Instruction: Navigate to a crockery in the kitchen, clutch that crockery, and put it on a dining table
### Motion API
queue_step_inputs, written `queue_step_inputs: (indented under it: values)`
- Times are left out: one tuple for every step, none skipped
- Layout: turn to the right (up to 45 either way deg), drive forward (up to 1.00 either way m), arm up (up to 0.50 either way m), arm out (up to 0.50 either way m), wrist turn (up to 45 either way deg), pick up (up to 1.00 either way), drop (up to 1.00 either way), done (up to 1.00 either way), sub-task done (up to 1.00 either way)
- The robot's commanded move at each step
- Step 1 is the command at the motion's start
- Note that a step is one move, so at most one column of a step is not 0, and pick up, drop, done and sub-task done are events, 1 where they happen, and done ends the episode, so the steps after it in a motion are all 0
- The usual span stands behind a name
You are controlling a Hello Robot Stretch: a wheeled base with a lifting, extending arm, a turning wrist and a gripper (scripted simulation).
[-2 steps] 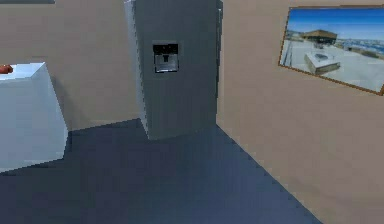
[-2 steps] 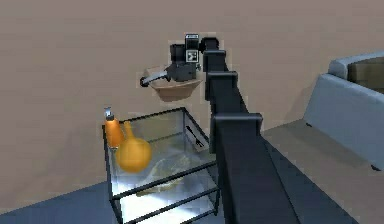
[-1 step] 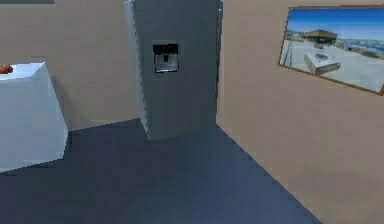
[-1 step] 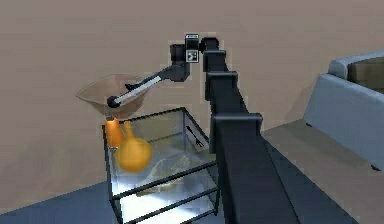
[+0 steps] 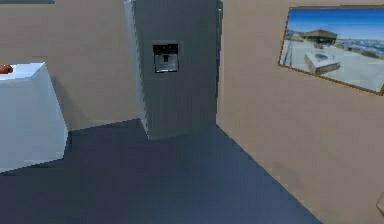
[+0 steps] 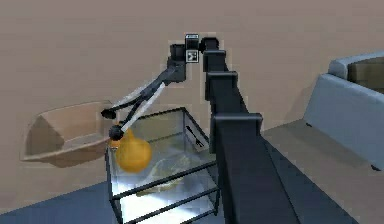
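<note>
In the arm side view a tan bowl (image 6: 62, 136) hangs tilted at the far end of my gripper (image 6: 113, 122), clear of the floor and in front of the beige wall. The gripper holds this bowl. The dark arm (image 6: 232, 120) rises from the bottom edge, and the two white marker squares (image 6: 190, 50) sit at its top. Just right of and below the bowl stands a glass box (image 6: 170, 170) with an orange round thing (image 6: 133, 153) in it.
A tall grey fridge (image 5: 180, 65) stands in the corner ahead on dark blue floor. A white counter (image 5: 28, 115) with a small red thing (image 5: 6, 69) is at the forward view's left. A framed picture (image 5: 333, 48) hangs on the right wall. A grey sofa (image 6: 352, 100) sits at the arm side view's right.
</note>
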Motion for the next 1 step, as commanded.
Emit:
queue_step_inputs:
  values:
    - [0.0, 0.0, 0.0, 0.0, -9.0, 0.0, 0.0, 0.0, 0.0]
